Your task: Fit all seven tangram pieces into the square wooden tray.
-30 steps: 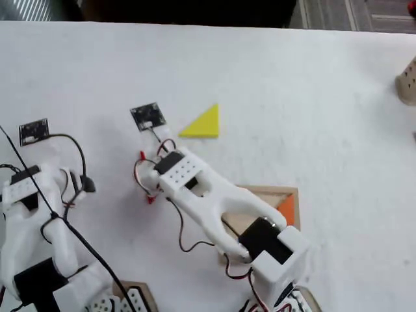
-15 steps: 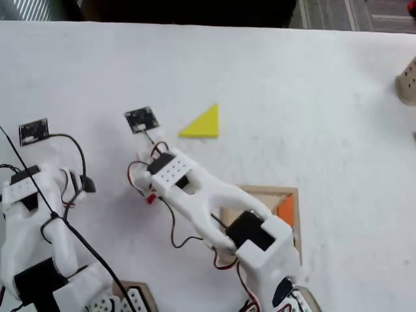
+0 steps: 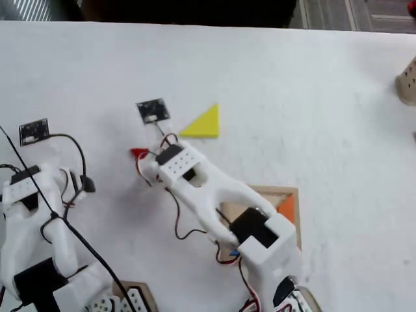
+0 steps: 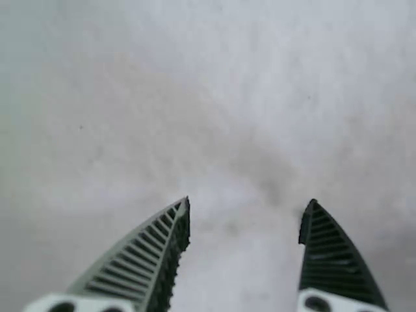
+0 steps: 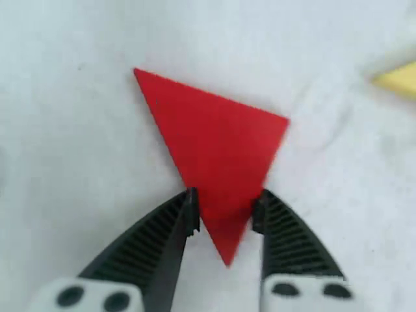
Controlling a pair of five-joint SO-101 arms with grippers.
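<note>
Where the red triangle [image 5: 214, 143] lies: on the white table [image 3: 312, 84], left of its middle and well apart from the tray [image 3: 294, 195]; its narrow corner is pinched by the right gripper [image 5: 224, 201], one finger pressed against each edge.
Change: over the last second the right arm [image 3: 214, 195] has been swung slightly, the wrist being carried first toward the left edge, then toward the far edge; a red corner is now exposed beside the wrist in the high view.
Meaning: the piece is judged to have been gripped and turned, but not yet carried; the trip to the tray is still to be made.
Yellow triangle [image 3: 203, 123]: unmoved; just past the right wrist toward the far edge.
Tray: toward the near edge, right of the middle; partly covered by the right arm; an orange piece [image 3: 286, 208] is seated at its right side.
Left gripper [image 4: 247, 214]: fingers spread over bare table, nothing between them.
Room: wide bare table is left toward the far and right edges; the yellow triangle could be nudged if the wrist is swung farther that way.
</note>
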